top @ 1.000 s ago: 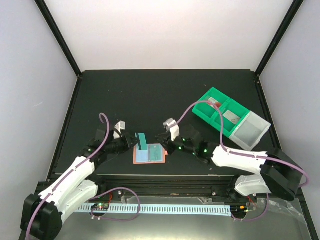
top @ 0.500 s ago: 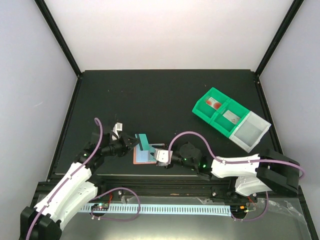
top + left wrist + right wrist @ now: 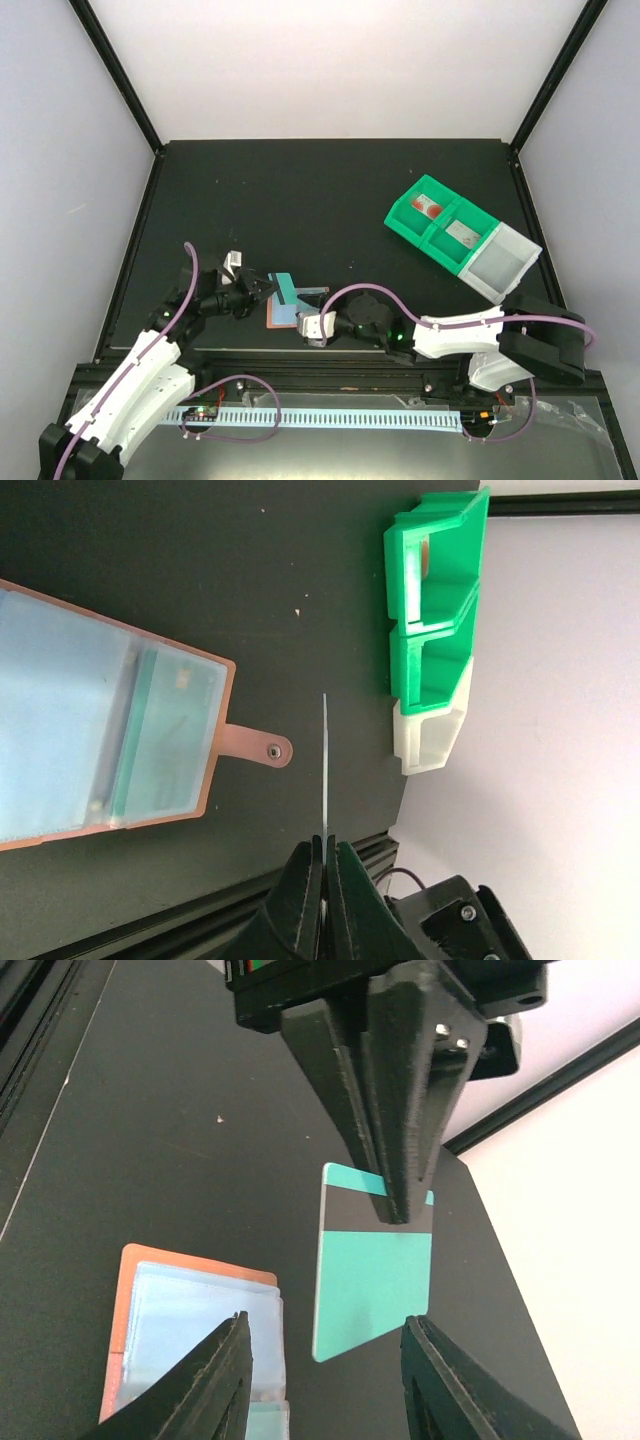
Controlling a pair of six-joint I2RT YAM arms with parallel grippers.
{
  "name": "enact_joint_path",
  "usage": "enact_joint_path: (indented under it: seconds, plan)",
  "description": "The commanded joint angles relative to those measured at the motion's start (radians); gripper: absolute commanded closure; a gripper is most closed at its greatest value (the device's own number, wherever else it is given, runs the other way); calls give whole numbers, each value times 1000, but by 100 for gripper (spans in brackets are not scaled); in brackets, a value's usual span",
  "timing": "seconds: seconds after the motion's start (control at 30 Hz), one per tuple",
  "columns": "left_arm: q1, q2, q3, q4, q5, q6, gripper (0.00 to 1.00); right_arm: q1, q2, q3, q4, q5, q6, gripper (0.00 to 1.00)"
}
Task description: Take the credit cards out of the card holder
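Note:
The salmon-pink card holder (image 3: 280, 316) (image 3: 215, 742) lies open near the table's front edge, with light blue and teal credit cards (image 3: 165, 730) still in its clear sleeves (image 3: 195, 1325). My left gripper (image 3: 262, 288) (image 3: 325, 852) is shut on a teal credit card (image 3: 288, 289) (image 3: 372, 1275) with a dark stripe. It holds that card on edge, just off the holder, near its back-left corner. My right gripper (image 3: 305, 322) (image 3: 330, 1375) is open at the holder's near side, facing the held card. Nothing sits between its fingers.
A green compartment bin (image 3: 438, 224) (image 3: 433, 600) with a white end section (image 3: 498, 262) stands at the right of the table. The black rail of the table's front edge (image 3: 330, 362) runs in front of both grippers.
My right arm has swung from the holder's right side to its near side, and its jaws have widened. The left gripper has stayed shut on the teal card and shifted slightly.

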Motion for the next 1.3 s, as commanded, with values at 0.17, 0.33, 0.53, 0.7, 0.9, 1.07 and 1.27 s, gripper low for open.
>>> enact_joint_path:
  seconds: [0.17,0.33,0.53,0.7,0.9,1.07,1.27]
  plan:
    - [6,-35,19,-17,68,-80,98,41,50,37,109,158,-91,61]
    - [6,-62,-24,65,130,-161,98,62,68,33,143,193,-132,63]
    - [6,-75,-39,70,151,-171,98,92,80,23,205,260,-187,87]
    - [6,-113,-54,100,102,-169,82,107,51,-9,226,241,-182,99]
    - [7,-175,-69,158,33,-127,23,110,0,6,105,230,-44,99]
    - [7,-164,-16,118,0,44,1,110,-115,26,-110,212,133,99]
    - [9,-97,88,31,-20,292,1,90,-238,87,-313,210,371,99]
